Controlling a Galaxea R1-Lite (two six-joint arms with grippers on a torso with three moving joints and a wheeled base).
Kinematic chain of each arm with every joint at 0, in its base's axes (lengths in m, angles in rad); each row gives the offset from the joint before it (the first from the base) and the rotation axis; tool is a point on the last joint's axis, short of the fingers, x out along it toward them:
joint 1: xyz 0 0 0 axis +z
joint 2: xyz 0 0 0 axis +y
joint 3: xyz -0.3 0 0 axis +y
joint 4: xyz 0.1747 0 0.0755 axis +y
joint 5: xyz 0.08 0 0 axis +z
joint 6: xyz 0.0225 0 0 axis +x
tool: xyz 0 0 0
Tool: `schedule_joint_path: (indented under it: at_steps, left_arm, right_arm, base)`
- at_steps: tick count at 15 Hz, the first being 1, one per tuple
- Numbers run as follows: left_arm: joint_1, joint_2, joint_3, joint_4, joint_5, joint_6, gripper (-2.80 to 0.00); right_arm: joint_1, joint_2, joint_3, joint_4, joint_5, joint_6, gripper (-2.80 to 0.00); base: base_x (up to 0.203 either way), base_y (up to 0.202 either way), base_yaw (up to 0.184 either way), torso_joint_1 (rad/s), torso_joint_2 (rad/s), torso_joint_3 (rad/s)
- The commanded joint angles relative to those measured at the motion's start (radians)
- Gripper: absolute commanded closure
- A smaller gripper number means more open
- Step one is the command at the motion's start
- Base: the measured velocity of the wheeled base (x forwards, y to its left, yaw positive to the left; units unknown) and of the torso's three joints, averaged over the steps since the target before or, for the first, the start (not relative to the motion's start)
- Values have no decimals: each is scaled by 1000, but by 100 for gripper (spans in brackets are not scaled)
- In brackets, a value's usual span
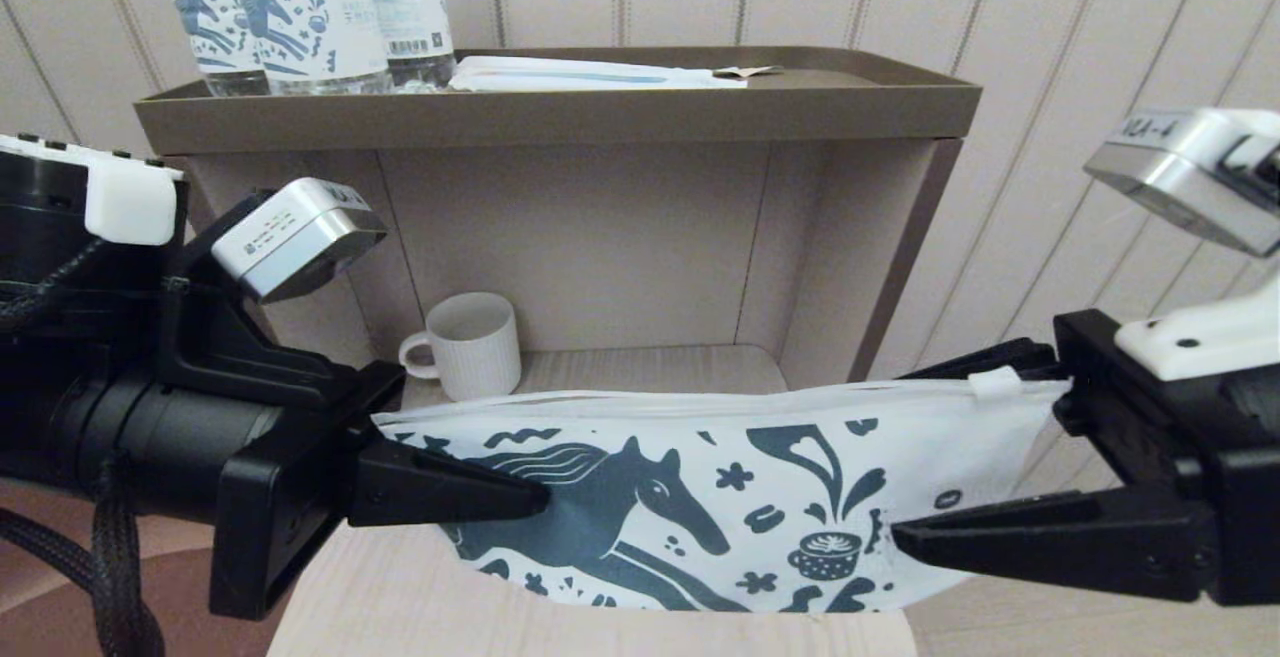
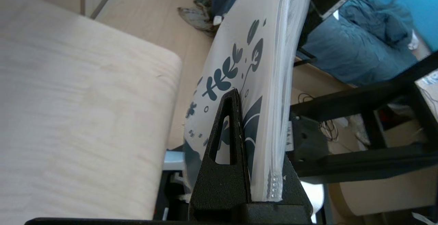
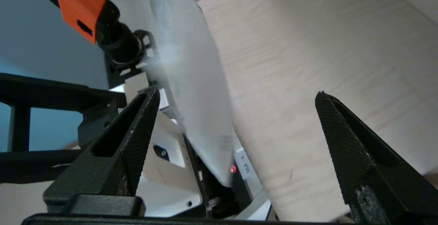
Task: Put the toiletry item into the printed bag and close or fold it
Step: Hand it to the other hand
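The printed bag (image 1: 760, 457) hangs upright in the air above the table, horse and cup print facing me, its white zip slider (image 1: 990, 382) at the top right corner. My left gripper (image 1: 545, 497) is shut on the bag's left edge; the left wrist view shows the bag (image 2: 239, 47) pinched between its fingers (image 2: 232, 122). My right gripper (image 1: 900, 457) is open and straddles the bag's right end, one finger in front and one behind. In the right wrist view the bag (image 3: 191, 81) passes between the spread fingers (image 3: 143, 122) without touching them. The toiletry item is not in view.
A white ribbed mug (image 1: 470, 345) stands in the open niche behind the bag. On the brown tray (image 1: 560, 117) above are clear bottles with horse labels (image 1: 300, 17) and a long flat white packet with a blue stripe (image 1: 590, 77). The light wooden tabletop (image 1: 400, 597) lies below.
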Motion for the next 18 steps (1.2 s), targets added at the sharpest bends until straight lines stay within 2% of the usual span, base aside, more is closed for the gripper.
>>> schedule_joint_path:
  at_steps: [1, 18]
  left_arm:
    - [3, 20, 0, 0, -4, 1, 0]
    - [18, 12, 11, -5, -16, 7, 0]
  right_arm:
    - [1, 1, 7, -1, 9, -2, -280]
    - [24, 29, 33, -3, 26, -79, -280]
  base:
    - [0, 0, 0, 0, 0, 0]
    - [0, 0, 0, 0, 0, 0]
